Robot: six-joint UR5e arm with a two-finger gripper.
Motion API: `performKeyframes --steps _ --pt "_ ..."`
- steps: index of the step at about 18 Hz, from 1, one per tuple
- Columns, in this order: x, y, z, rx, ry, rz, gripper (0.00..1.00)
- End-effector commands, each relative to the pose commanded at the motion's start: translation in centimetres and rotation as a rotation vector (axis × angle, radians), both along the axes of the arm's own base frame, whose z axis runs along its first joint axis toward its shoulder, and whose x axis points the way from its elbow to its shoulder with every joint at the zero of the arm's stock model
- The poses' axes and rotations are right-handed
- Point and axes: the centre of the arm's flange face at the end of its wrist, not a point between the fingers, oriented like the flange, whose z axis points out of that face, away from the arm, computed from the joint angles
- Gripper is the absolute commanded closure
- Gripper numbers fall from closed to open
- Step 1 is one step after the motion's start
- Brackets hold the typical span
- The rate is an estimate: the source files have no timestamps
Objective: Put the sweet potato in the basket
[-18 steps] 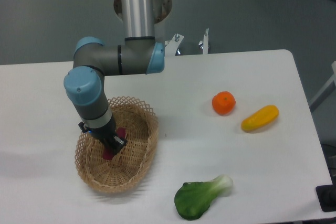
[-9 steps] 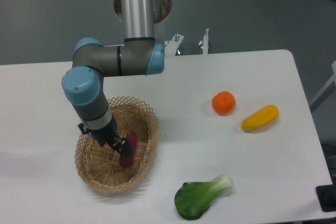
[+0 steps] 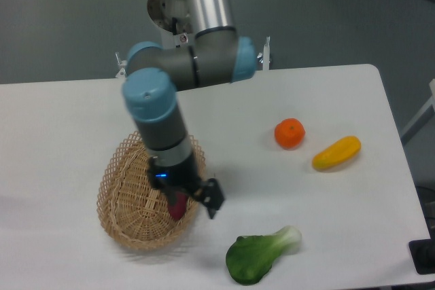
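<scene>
Sweet potato (image 3: 178, 207) inside basket (image 3: 129, 198), right side. Gripper (image 3: 202, 197) apparently spread, over rim; well above wicker, clear of basket.

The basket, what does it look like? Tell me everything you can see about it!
The basket is oval, shallow and light tan, woven like wicker with a lacy looped rim. It sits flat on the white table at the front left. The sweet potato, a small magenta piece, lies inside near its right wall. The gripper hangs over that right edge, hiding part of the rim.
</scene>
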Motion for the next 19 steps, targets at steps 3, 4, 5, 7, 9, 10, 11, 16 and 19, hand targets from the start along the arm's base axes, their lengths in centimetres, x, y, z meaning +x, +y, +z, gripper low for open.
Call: performKeyframes --steps 3,4,5,7,9,10,11,16,19 --pt "-4.2 -3.6 0.8 -0.059 0.004 -0.021 0.0" --pt "-5.5 -4.8 1.5 -0.081 0.001 -0.037 0.0" --pt "-6.6 -5.8 2.1 -0.106 0.003 -0.069 0.0" --pt "-8.7 -7.5 2.9 -0.148 -0.001 -0.141 0.0" --pt "-10.5 -10.0 4.1 -0.18 -0.009 -0.202 0.0" --pt "-11.3 -11.0 4.2 -0.198 -0.013 -0.235 0.0" --pt "-12.1 -12.1 4.2 -0.212 -0.018 -0.264 0.0" --pt "-14.9 -17.1 5.7 -0.186 -0.041 -0.315 0.0" --pt "-15.2 -17.9 5.8 -0.189 -0.037 -0.319 0.0"
